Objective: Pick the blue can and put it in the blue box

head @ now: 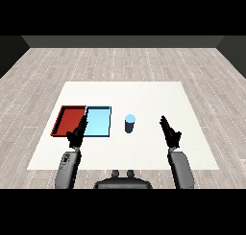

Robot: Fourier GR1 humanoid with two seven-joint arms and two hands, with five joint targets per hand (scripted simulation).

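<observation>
The can (129, 123) stands upright just right of the blue tray (98, 122), untouched, while the right hand (170, 132), fingers seemingly straight and empty, waits nearby to reach it.

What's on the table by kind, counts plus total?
Cans: 1, the blue can, upright on the table.
Trays: 2, the red tray and the light blue tray, side by side.
Total: 3

A white table (144, 92) stands on grey plank floor (125, 61), dark walls (120, 41) behind.
</observation>
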